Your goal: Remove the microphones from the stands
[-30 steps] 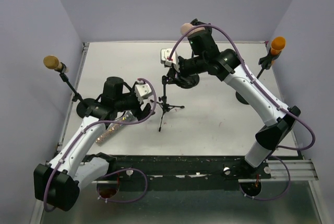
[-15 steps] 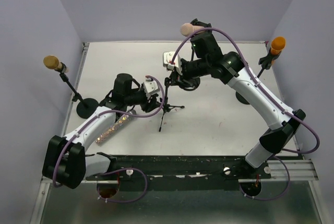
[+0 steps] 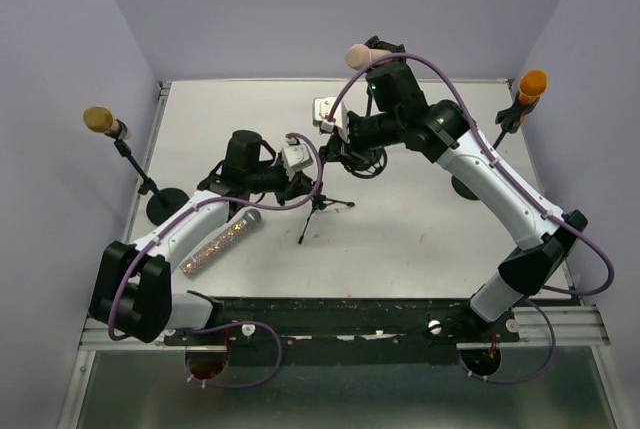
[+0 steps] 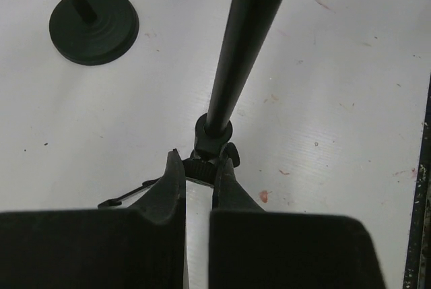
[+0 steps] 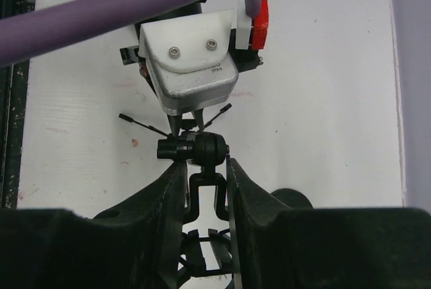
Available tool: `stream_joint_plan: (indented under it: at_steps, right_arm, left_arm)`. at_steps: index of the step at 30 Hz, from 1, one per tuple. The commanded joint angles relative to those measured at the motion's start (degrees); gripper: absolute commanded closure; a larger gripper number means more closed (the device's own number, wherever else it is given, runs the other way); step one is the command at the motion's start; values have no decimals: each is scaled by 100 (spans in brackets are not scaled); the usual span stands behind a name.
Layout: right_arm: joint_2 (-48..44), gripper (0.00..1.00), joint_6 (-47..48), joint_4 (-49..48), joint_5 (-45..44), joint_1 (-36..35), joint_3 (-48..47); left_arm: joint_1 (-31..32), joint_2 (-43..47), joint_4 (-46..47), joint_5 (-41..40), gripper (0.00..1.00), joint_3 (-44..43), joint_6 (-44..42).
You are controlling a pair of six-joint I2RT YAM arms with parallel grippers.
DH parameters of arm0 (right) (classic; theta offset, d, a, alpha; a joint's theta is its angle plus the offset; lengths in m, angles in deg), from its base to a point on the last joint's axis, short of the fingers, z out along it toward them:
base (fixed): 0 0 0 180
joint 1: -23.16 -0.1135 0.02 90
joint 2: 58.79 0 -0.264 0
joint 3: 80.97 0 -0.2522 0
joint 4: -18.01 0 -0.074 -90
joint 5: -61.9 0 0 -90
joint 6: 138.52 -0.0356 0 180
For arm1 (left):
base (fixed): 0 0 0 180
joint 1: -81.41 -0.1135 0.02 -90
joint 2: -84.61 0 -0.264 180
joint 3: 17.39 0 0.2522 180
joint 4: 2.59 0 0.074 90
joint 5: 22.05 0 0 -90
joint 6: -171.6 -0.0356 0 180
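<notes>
Over the last second the left gripper [image 4: 200, 167] swung right from beside the glittery microphone [image 3: 220, 241] to the tripod stand [image 3: 318, 205], and its fingers, then spread wide, are now clenched on the knurled collar at the foot of the pole; the right gripper [image 5: 205, 180] has barely moved and its fingers sit pinched around the neck of the clip [image 5: 202, 247] at the top, apparently gripping it; that clip is empty; the microphone lies flat on the table [image 3: 430, 239] to the near left, well apart from the stand; so I judge the removal done, both arms now only holding the stand.
</notes>
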Motion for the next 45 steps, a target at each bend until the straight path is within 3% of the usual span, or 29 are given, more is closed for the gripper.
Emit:
stream_joint_plan:
  at_steps: [1, 5, 9, 11, 15, 16, 17, 18, 20, 22, 23, 24, 26, 29, 32, 34, 36, 38, 43, 45]
  right_arm:
    - [-138, 64, 2, 351, -386, -30, 182]
    - [-445, 66, 178, 132, -483, -30, 428]
    - [-639, 68, 345, -53, -580, -29, 692]
    - [-648, 68, 354, -88, -580, -30, 736]
    - [-675, 69, 424, -167, -519, -29, 797]
    - [-683, 69, 476, -168, -492, -30, 806]
    - [-692, 69, 520, -185, -483, -30, 824]
    - [-692, 69, 573, -185, -492, -30, 833]
    - [-683, 69, 591, -202, -492, -30, 841]
    - [-692, 69, 582, -246, -518, -21, 868]
    - [-692, 69, 574, -299, -527, -29, 911]
    - [-727, 69, 574, -334, -527, -30, 947]
    - [-754, 69, 512, -439, -518, -21, 1052]
    - [-789, 69, 433, -466, -510, -30, 1079]
    - [-789, 69, 424, -484, -518, -30, 1096]
    - [-789, 69, 459, -501, -536, -29, 1096]
    - [-771, 69, 468, -519, -536, -21, 1114]
    - [-745, 69, 398, -580, -519, -21, 1132]
    - [-675, 69, 3, -940, -492, -29, 1132]
    - [-631, 69, -103, -985, -492, -29, 1044]
  left_arm:
    - [-64, -63, -132, 494, 100, -322, 456]
    - [-196, -457, -702, 1573, 100, -980, 1519]
    - [-205, -993, -433, 2436, 100, -1298, 3284]
    - [-231, -1292, -570, 2561, 100, -1552, 3612]
    - [-608, -2660, -2043, 3297, 100, -2701, 4375]
    - [-678, -3126, -2849, 3769, 100, -3157, 4517]
    - [-679, -3513, -3083, 4270, 100, -3257, 4901]
    - [-679, -3500, -2181, 4666, 100, -2963, 5862]
    - [-688, -3132, 225, 4565, 100, -1910, 8110]
    - [-662, -2981, 2136, 4573, 81, -1152, 10020]
    - [-653, -2937, 2535, 4556, 71, -958, 10447]
    - [-679, -2867, 2331, 4495, 63, -930, 10242]
    - [-784, -2788, 929, 4372, 47, -1183, 9147]
    - [-1047, -2630, -408, 4030, 38, -1613, 7794]
    - [-1215, -2532, -3743, 2680, 33, -2718, 4528]
    - [-1180, -2533, -4769, 1853, 33, -3160, 2969]
    - [-1171, -2174, -4564, 1122, 33, -2988, 2368]
    - [-1145, -1473, -3688, 568, 32, -2296, 1823]
    - [-970, 759, -131, 91, 32, 156, 829]
    - [-690, 1262, 698, -276, 32, 660, 399]
